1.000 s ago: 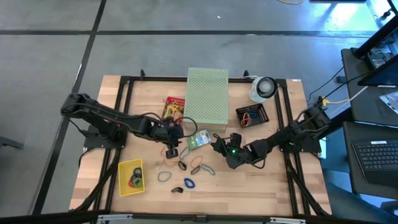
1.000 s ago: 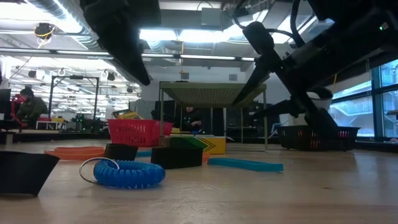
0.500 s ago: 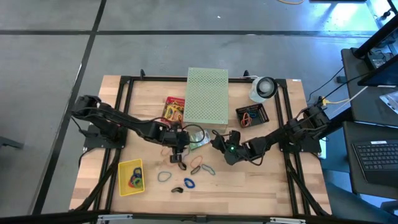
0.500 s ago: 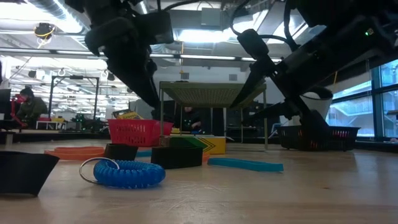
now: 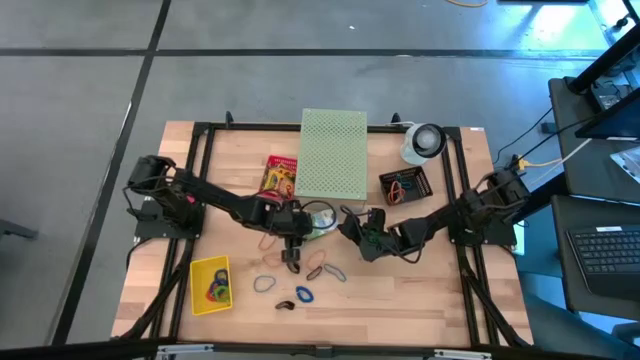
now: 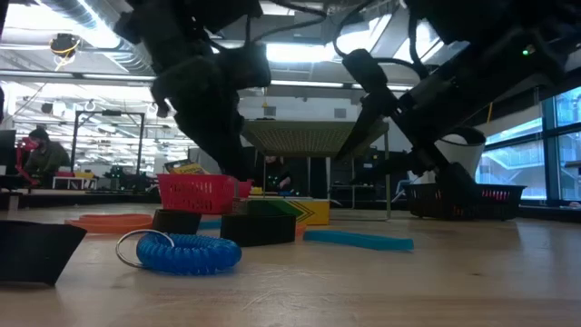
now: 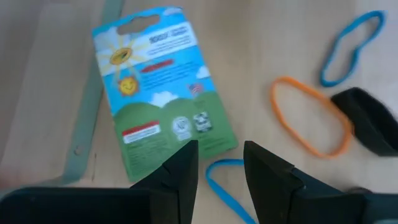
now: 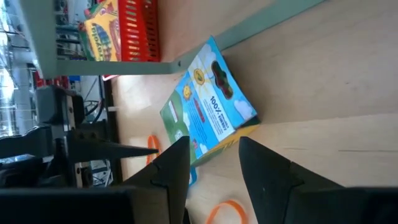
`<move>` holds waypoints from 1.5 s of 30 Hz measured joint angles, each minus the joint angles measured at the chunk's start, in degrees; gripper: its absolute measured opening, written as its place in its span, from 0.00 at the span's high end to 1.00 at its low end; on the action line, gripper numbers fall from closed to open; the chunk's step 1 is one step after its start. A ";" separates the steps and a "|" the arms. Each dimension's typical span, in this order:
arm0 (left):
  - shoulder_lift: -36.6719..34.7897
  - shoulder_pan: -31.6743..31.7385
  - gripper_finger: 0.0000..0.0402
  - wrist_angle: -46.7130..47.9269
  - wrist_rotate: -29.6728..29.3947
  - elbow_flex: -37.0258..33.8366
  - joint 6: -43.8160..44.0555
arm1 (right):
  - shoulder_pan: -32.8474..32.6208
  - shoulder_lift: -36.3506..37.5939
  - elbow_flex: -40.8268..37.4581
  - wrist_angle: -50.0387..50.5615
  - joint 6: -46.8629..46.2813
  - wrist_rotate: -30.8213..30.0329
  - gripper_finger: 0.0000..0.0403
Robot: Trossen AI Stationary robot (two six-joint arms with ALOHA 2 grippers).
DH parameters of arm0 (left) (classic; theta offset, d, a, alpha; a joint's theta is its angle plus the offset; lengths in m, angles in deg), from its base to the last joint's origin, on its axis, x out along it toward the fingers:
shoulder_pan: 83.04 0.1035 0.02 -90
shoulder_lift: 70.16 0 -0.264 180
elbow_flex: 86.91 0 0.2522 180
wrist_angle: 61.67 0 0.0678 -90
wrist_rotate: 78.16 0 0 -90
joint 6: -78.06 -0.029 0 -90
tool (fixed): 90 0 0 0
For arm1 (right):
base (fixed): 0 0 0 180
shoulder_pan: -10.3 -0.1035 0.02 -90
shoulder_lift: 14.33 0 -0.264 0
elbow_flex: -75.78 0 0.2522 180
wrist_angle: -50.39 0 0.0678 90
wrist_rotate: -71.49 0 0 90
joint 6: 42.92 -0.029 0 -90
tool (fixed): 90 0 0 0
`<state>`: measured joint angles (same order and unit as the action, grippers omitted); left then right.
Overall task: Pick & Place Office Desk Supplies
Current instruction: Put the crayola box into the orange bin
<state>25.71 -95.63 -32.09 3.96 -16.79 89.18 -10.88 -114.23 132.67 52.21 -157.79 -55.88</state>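
A palm-sized card box (image 7: 158, 93) with blue, green and yellow print lies flat on the table (image 5: 430, 290) in front of the perforated box; it also shows in the high view (image 5: 320, 222) and the right wrist view (image 8: 208, 102). My left gripper (image 7: 221, 165) hangs open just above the table at the box's left side, over a blue rubber band (image 7: 227, 190). My right gripper (image 8: 214, 158) is open at the box's right side (image 5: 349, 226), fingers short of it. An orange band (image 7: 311, 118), a blue band (image 7: 351, 46) and a black clip (image 7: 367, 121) lie nearby.
The large pale green perforated box (image 5: 333, 155) stands behind the card box. A red basket with a crayon box (image 5: 281, 175) is at its left. A black tray (image 5: 405, 185) is at right, a yellow tray (image 5: 211, 283) near left. More bands (image 5: 265, 283) and a clip (image 5: 283, 303) lie toward the near edge.
My left gripper has come down and toward the table's right, closing in on the card box. It stays open. The card box and the bands have not moved.
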 joint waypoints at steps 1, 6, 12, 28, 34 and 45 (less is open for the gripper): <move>0.13 0.18 0.69 0.20 -0.02 0.00 0.06 | 0.26 0.00 0.00 0.00 0.14 0.62 0.65; 0.06 0.88 0.69 -1.19 0.06 0.02 0.19 | 0.77 -0.03 0.00 0.02 0.02 1.42 0.65; 0.06 1.71 0.69 -2.80 0.14 0.02 0.19 | 1.05 -3.58 -0.04 -2.26 -3.11 3.16 0.65; 2.97 2.20 0.69 -3.86 2.94 0.02 -0.40 | 2.58 -8.00 3.49 -3.87 -2.09 2.23 0.65; 2.42 2.28 0.69 -4.13 3.00 0.03 -0.56 | 2.87 -8.00 3.58 -2.53 -3.25 2.25 0.65; 2.47 2.35 0.69 -4.13 3.13 0.02 -1.38 | 4.61 -8.04 3.58 -1.11 -3.41 2.93 0.65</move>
<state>28.18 -93.28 -36.22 7.09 -16.77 87.80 -6.27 -122.28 136.26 51.09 -161.20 -52.95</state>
